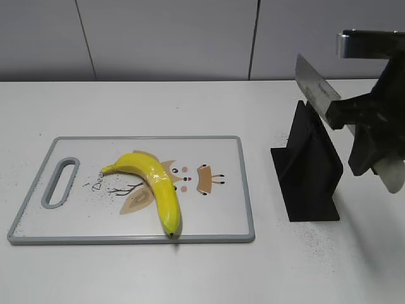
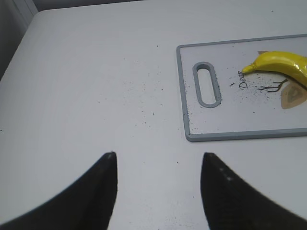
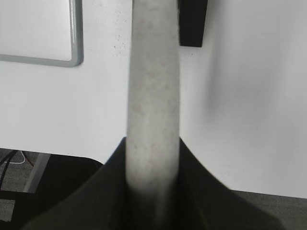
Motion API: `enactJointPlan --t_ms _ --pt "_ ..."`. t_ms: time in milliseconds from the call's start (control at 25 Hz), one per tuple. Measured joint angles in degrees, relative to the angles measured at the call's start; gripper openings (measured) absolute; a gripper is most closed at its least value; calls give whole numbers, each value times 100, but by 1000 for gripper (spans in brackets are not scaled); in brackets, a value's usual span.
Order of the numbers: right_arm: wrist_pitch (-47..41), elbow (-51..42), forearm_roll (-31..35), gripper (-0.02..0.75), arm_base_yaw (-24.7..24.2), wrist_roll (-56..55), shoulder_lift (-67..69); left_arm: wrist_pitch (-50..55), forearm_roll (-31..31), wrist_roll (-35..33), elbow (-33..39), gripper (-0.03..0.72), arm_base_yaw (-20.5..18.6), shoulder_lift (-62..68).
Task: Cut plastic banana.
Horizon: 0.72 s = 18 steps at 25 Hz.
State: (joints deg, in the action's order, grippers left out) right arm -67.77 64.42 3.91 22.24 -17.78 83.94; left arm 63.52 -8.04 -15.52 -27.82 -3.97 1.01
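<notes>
Right claw (image 1: 370,136) is seen raised at the right edge of the exterior view, above the worktop (image 1: 190,272). It is clamped on the pale handle of a knife (image 1: 316,85); in the right wrist view the handle (image 3: 153,96) runs straight out from between the dark fingers (image 3: 120,191), pressed on both sides. The blade is held tilted, pointing up and to the left of the claw, its tip well above the black knife stand (image 1: 308,171), which sits just below and left of the claw on the worktop.

Plastic banana (image 1: 155,183) is found well to the left of the right claw and lower, lying flat on the cutting board (image 1: 215,231). It is curved: the stem end points left toward the board's handle slot (image 1: 60,183), and the long axis bends from there to the right and then toward the near edge of the board, where the dark tip rests almost at the grey rim. A cartoon print is partly covered by it.

Left claw (image 2: 158,182) is held with its two dark fingers (image 2: 96,191) apart, nothing between them, over bare worktop. From this claw, the board lies ahead and to the right, apart from the fingers; the handle slot (image 2: 207,84) is nearest, and the banana's stem end (image 2: 249,68) is seen beyond it, the body running off to the right out of the picture. Fine dark specks are scattered on the worktop and the board.
</notes>
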Motion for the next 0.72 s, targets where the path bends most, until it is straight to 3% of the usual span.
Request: enactJointPlan --t_ms 400,720 --pt "-215 812 -309 161 2 166 -366 19 20 -76 -98 520 0 12" --pt "-238 1654 -391 161 2 1494 -359 -309 14 -121 -576 520 0 924"
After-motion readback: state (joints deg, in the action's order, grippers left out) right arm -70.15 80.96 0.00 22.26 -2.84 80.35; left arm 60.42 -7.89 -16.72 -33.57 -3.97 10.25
